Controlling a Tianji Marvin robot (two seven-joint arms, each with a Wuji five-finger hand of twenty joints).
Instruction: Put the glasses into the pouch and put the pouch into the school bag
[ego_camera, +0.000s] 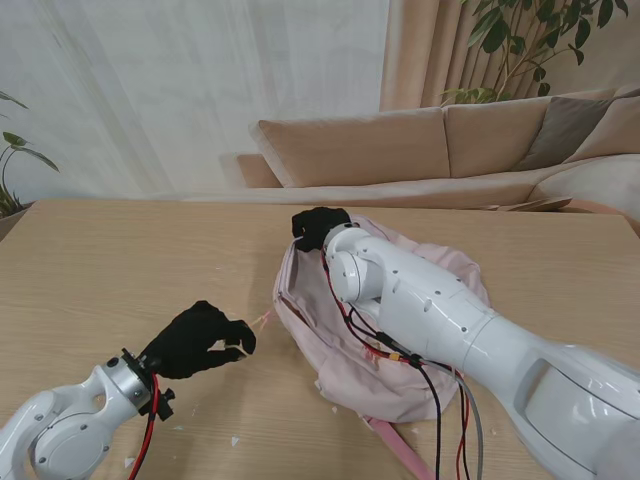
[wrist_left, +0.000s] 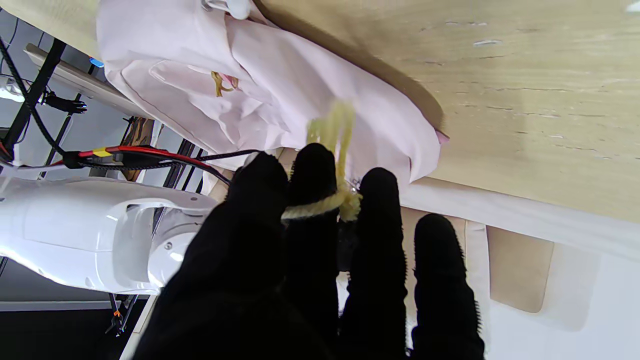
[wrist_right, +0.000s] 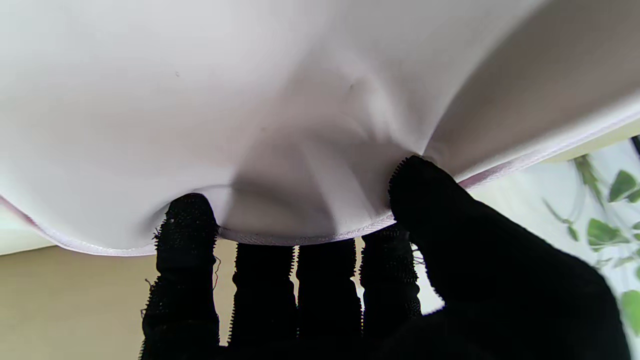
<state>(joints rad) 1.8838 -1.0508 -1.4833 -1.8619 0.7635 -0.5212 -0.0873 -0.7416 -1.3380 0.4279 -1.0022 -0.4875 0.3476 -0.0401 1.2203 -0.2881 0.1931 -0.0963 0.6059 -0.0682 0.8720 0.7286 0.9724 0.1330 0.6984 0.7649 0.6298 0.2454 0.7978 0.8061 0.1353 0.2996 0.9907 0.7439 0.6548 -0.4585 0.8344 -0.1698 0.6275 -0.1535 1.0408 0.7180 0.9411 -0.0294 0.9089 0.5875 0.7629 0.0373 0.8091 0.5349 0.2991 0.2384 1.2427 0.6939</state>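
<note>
- The left hand (ego_camera: 197, 340), gloved in black, is pinching a yellowish cord (wrist_left: 320, 205) in closed fingers (wrist_left: 312, 170), nearest my edge of the pale wooden surface (ego_camera: 120, 270).
- The soft pink fabric school bag (ego_camera: 340, 370) is lying near the surface's middle.
- Farther off, the right hand (ego_camera: 318, 226) is gripping the bag's rim, fingers (wrist_right: 185, 225) clamped on cloth.
- Glasses and pouch are not showing; likely bagged already, with closing left.

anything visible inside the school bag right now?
No. The pink school bag shows only bare lining inside; the right hand grips its far edge and that arm covers part of the opening. The left hand pinches a yellow cord. Pouch and glasses aren't visible.
</note>
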